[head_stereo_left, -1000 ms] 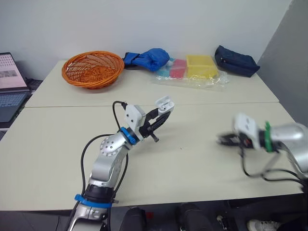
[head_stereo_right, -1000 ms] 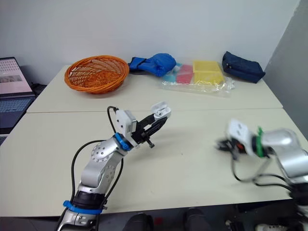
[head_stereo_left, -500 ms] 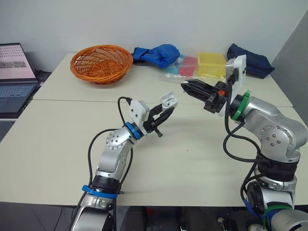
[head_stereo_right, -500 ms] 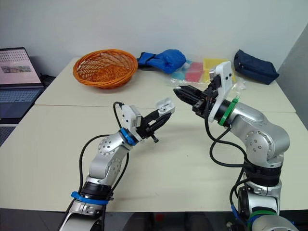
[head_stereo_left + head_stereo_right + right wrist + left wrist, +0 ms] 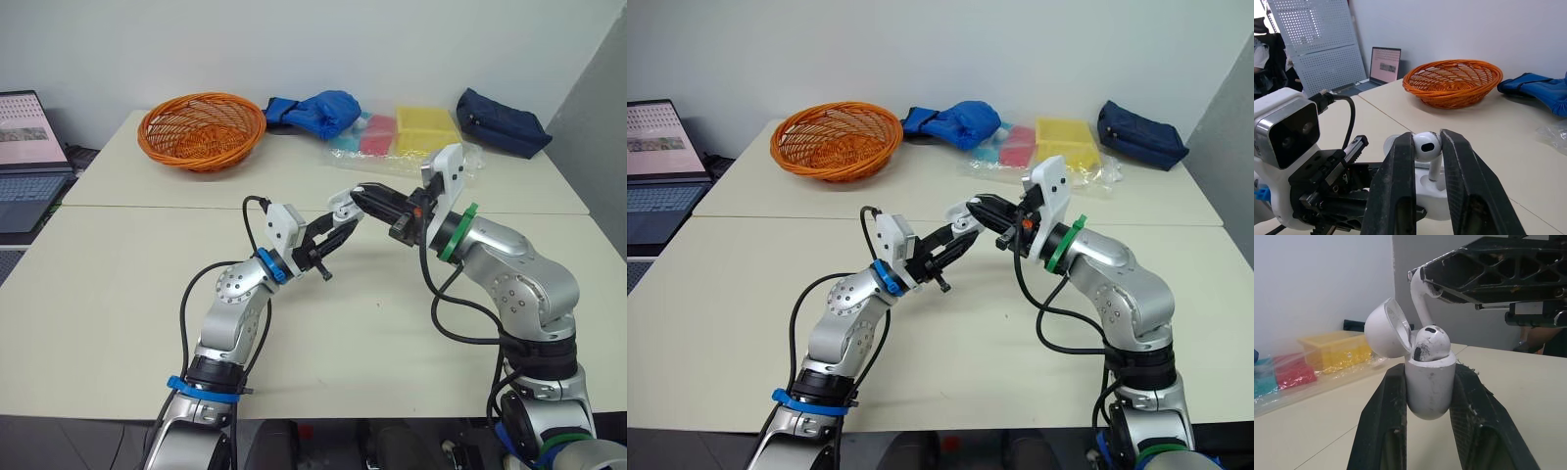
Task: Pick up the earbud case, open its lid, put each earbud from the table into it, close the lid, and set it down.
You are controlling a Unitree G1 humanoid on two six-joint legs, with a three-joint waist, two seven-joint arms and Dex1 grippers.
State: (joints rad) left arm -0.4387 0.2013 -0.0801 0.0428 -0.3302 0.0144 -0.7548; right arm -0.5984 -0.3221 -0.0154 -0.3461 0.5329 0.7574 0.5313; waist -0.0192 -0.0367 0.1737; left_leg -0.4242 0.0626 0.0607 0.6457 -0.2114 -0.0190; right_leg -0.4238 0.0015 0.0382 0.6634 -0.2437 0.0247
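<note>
We see our left hand (image 5: 333,229) pinching the open earbud case (image 5: 1429,391) above mid bench (image 5: 118,284) | our right hand (image 5: 372,201), from 3 o'clock, pinching an earbud (image 5: 1425,144) at its mouth | open bench all round, basket (image 5: 201,129) at 11 o'clock.

Two pale cream benches stand end to end, the near bench (image 5: 88,304) meeting the far bench (image 5: 294,186) along a straight seam. Behind them rises a plain white wall (image 5: 294,44), and a grey panel (image 5: 600,93) closes the far right corner. The far bench carries an orange wicker basket (image 5: 201,129) at its left, then a blue cloth bundle (image 5: 315,110), a clear plastic bag (image 5: 392,152) holding a yellow box (image 5: 426,129), and a navy pouch (image 5: 502,121) at the right. An open laptop (image 5: 24,157) sits past the left edge. A white perforated board (image 5: 1317,44) stands behind the laptop. The light is even and soft.
</note>
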